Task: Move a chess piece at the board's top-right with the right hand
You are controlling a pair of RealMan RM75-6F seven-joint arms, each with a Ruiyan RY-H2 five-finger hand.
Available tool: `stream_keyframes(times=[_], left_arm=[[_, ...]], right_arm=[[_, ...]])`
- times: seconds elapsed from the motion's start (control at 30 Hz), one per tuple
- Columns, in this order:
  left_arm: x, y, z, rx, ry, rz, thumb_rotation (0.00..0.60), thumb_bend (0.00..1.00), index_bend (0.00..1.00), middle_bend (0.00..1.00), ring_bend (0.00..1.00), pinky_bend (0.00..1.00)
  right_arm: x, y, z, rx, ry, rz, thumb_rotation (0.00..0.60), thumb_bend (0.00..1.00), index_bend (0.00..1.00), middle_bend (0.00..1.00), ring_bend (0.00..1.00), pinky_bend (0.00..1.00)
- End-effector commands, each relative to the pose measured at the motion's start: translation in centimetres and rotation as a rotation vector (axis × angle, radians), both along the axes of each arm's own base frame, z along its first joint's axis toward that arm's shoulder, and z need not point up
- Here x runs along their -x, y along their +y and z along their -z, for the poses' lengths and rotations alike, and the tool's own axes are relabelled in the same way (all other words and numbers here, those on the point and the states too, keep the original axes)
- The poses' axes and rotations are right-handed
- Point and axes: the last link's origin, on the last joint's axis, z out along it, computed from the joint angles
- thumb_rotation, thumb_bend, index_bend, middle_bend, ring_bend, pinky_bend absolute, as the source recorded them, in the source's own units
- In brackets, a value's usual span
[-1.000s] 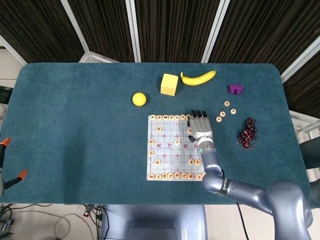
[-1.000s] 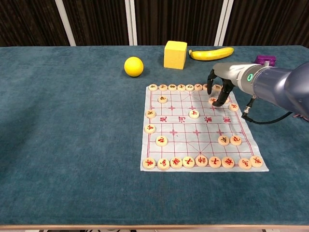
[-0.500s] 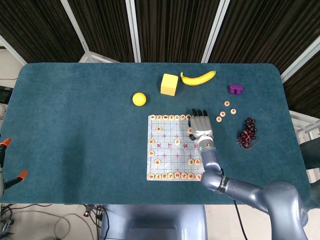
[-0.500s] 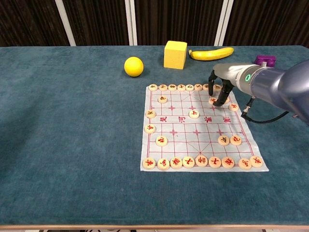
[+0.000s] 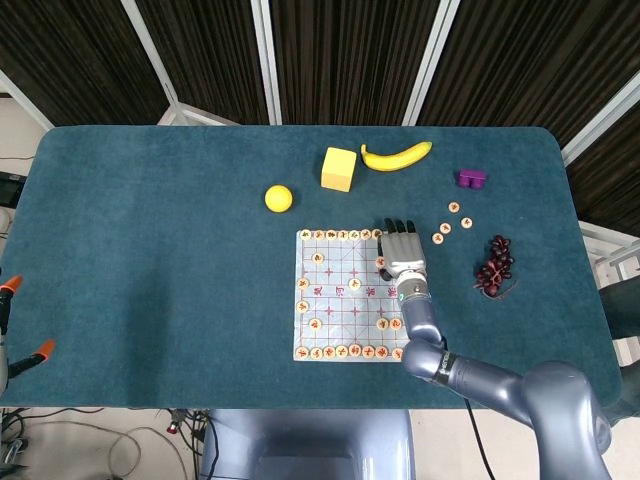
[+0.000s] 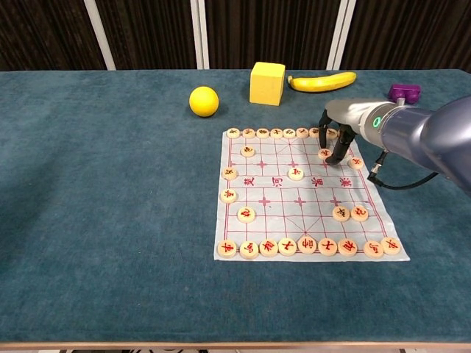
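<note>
The paper chess board [image 6: 274, 197] lies on the blue table, with round wooden pieces along its near and far rows. My right hand [image 6: 335, 133] arches over the board's top-right corner, fingers pointing down. Its fingertips [image 6: 339, 155] stand on the board right beside one piece [image 6: 324, 154], which lies flat between thumb and fingers. Whether they pinch it is unclear. From the head view the right hand [image 5: 402, 250] covers that corner of the board [image 5: 335, 300]. My left hand shows only at the left edge of the head view.
Beyond the board are a yellow ball [image 6: 204, 101], a yellow cube [image 6: 267, 83], a banana [image 6: 322, 81] and a purple block [image 6: 405, 92]. Right of the board lie a few loose pieces [image 5: 452, 220] and a dark bead cluster [image 5: 495, 268].
The right hand has shifted slightly toward the board's far right corner. The piece under it has stayed in place.
</note>
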Motion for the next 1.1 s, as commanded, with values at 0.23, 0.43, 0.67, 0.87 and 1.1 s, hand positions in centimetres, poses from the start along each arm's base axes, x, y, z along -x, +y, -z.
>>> stream_keyframes(times=[0.23,0.43,0.67,0.87,1.1], left_arm=[[0.0,0.1,0.0,0.000,0.001,-0.002,0.600,0.03,0.13,0.01,0.00,0.06],[0.0,0.1,0.1,0.001,0.001,0.000,0.600,0.03,0.13,0.01,0.00,0.06],[0.0,0.1,0.1,0.004,0.000,0.000,0.600,0.03,0.13,0.01,0.00,0.06],[0.1,0.1,0.1,0.007,0.000,-0.003,0.600,0.03,0.14,0.01,0.00,0.06],[0.1,0.2,0.2,0.007,-0.002,-0.003,0.600,0.03,0.14,0.01,0.00,0.06]], right_arm=[[0.2,-0.3,0.2,0.001,0.005,0.011,0.600,0.37,0.47,0.08,0.06,0.04],[0.3,-0.4,0.2,0.003,0.004,0.013,0.600,0.37,0.51,0.08,0.06,0.04],[0.3,-0.4,0.4,-0.002,-0.001,0.017,0.600,0.37,0.52,0.08,0.06,0.04],[-0.1,-0.6,0.3,0.002,-0.016,0.017,0.600,0.37,0.52,0.08,0.06,0.04],[-0.8,-1.2,-0.7,0.020,-0.031,0.014,0.600,0.37,0.52,0.08,0.06,0.04]])
